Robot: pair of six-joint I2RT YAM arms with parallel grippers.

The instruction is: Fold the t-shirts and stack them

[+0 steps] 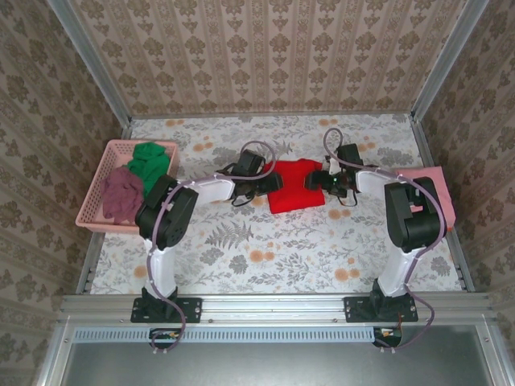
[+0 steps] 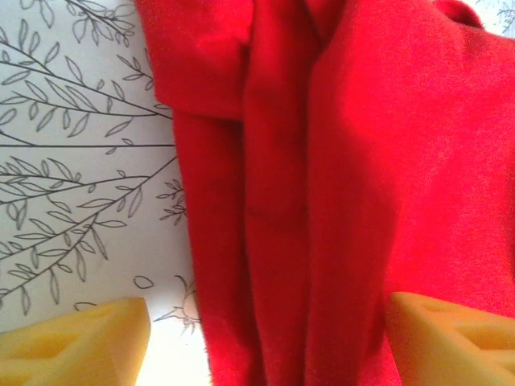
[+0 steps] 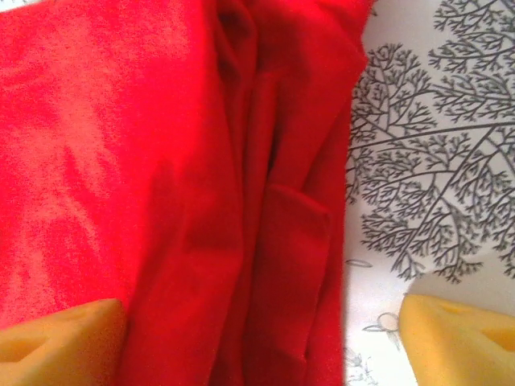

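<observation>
A bright red t-shirt (image 1: pixel 294 189), folded into a rough square, lies on the flowered table at the centre. My left gripper (image 1: pixel 270 183) is at its left edge and my right gripper (image 1: pixel 316 181) at its right edge. In the left wrist view the red t-shirt (image 2: pixel 346 185) lies flat in folds between the wide yellow fingers (image 2: pixel 80 342); the left gripper (image 2: pixel 269 346) is open. In the right wrist view the red t-shirt's (image 3: pixel 161 161) layered edge runs between the spread fingers (image 3: pixel 459 338) of the open right gripper (image 3: pixel 257 346). A pink t-shirt (image 1: pixel 426 173) lies at the right, partly under the right arm.
A pink lattice basket (image 1: pixel 119 145) stands at the left edge of the table with a green t-shirt (image 1: pixel 151 163) and a dusky maroon t-shirt (image 1: pixel 122 195) in it. Metal frame posts and patterned walls close in the table on three sides.
</observation>
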